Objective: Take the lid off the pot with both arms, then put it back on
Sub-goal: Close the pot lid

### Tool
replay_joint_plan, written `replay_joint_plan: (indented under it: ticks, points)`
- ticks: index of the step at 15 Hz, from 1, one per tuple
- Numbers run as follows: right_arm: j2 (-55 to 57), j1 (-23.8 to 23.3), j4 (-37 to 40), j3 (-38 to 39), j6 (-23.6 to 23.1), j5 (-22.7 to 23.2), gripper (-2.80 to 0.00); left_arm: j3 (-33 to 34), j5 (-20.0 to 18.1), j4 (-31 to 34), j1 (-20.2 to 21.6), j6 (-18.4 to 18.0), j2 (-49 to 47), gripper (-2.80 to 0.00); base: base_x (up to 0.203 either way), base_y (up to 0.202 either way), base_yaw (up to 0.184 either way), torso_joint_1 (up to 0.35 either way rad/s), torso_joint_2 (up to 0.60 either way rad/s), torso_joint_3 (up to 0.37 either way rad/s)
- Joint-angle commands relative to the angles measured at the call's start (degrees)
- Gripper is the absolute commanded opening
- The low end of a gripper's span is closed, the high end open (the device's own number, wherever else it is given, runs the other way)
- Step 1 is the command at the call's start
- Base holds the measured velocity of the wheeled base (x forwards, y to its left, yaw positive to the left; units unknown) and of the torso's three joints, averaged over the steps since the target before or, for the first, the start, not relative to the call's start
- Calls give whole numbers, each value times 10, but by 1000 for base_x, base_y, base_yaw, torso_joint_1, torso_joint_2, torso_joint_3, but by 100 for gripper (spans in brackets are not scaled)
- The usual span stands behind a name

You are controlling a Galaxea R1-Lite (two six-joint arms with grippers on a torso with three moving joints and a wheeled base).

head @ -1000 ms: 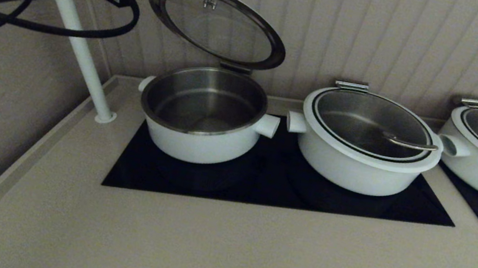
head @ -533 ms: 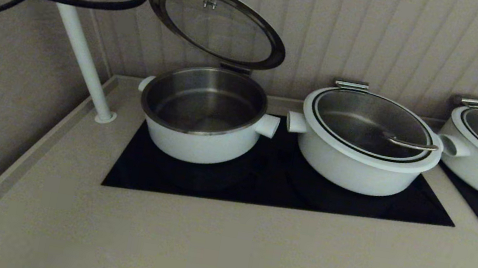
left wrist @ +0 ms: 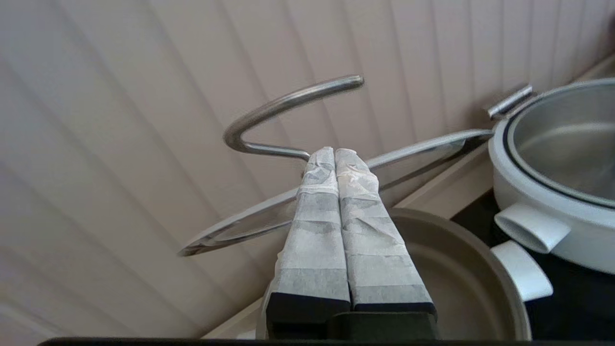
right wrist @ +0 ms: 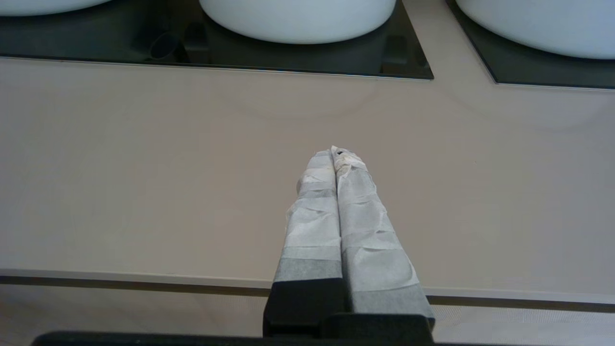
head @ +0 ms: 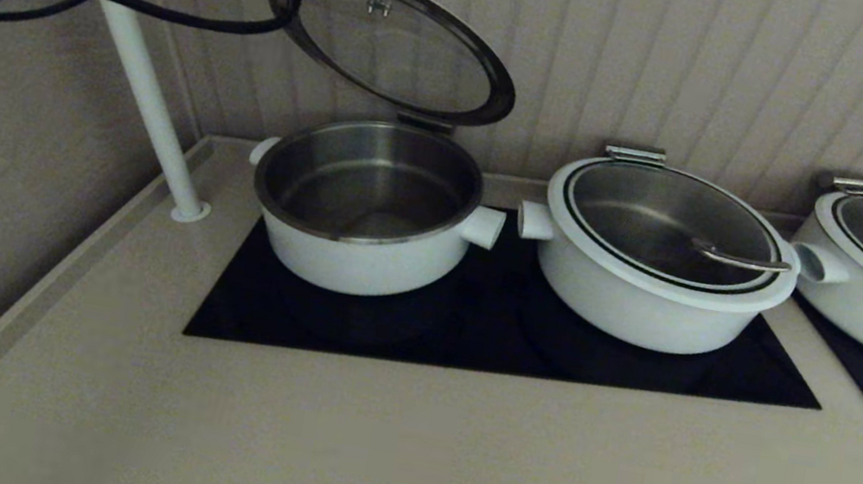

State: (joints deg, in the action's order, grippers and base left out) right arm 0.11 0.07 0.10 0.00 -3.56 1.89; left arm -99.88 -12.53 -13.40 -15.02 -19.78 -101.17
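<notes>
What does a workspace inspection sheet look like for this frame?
Surface: beige counter with inset black glass cooktop.
Job's things: deep white pot with steel inside stands open; its round glass lid with wire handle is tilted up on its rear hinge.
Clutter: two wider lidded white pots to the right.
Grippers: left gripper jaws shut, beside the lid handle; right gripper jaws shut over bare counter.
Cables: black cable loops off the left arm.
Surroundings: ribbed wall, white pole.
</notes>
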Motion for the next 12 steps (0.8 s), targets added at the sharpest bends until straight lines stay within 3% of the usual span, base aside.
replay_joint_plan:
  ticks: [1, 6, 12]
  points:
    - [0, 0, 0, 0, 0, 0, -280, -6, -1, -1, 5, -2, -19, -280, 0, 0, 0, 0, 0, 0]
    - [0, 0, 0, 0, 0, 0, -280, -66, -17, 3, 22, -2, -60, -280, 0, 0, 0, 0, 0, 0]
    - [0, 0, 0, 0, 0, 0, -280, -68, -27, 3, 33, -2, -72, -280, 0, 0, 0, 0, 0, 0]
